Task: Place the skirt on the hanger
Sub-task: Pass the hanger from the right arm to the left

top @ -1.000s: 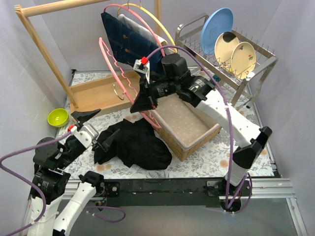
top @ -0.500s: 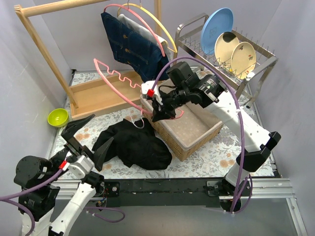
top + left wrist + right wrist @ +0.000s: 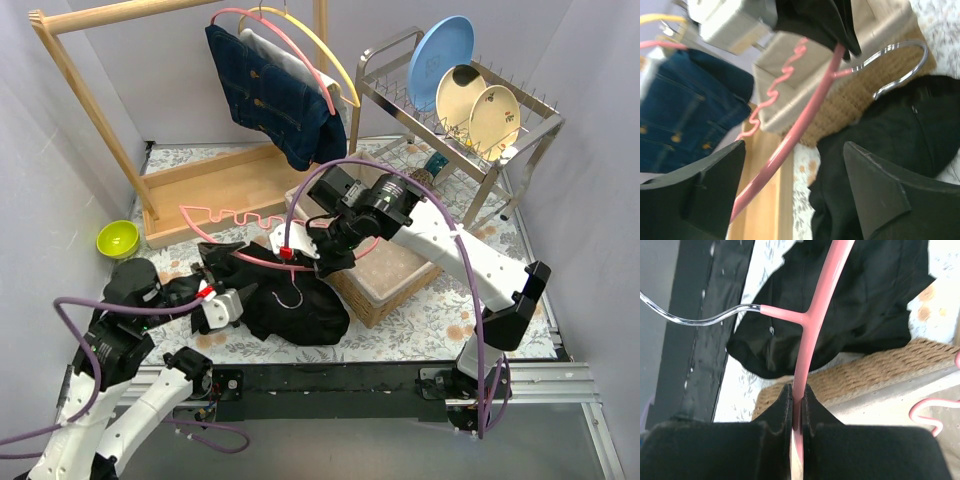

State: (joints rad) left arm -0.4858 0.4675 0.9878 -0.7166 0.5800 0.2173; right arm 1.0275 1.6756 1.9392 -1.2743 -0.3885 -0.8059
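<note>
The black skirt [image 3: 295, 300] lies crumpled on the table in front of the wicker basket. My right gripper [image 3: 318, 260] is shut on the bar of a pink hanger [image 3: 215, 222] and holds it well above the skirt, metal hook [image 3: 290, 298] hanging down. In the right wrist view the gripper [image 3: 797, 405] pinches the pink hanger [image 3: 815, 315] above the skirt [image 3: 865, 300]. My left gripper [image 3: 238, 300] is open at the left part of the pink hanger. In the left wrist view the gripper [image 3: 795, 195] is spread wide, with the hanger [image 3: 790, 142] and skirt [image 3: 880, 135] beyond.
The wicker basket [image 3: 400, 285] stands right of the skirt. A wooden rack [image 3: 90, 95] at the back holds a denim garment [image 3: 265, 95] on another pink hanger, beside a yellow one. A dish rack [image 3: 470, 130] with plates is back right. A green bowl [image 3: 117, 238] is left.
My right arm has brought the pink hanger down from near the rack to over the skirt. My left arm has swung in to the left part of the pink hanger.
</note>
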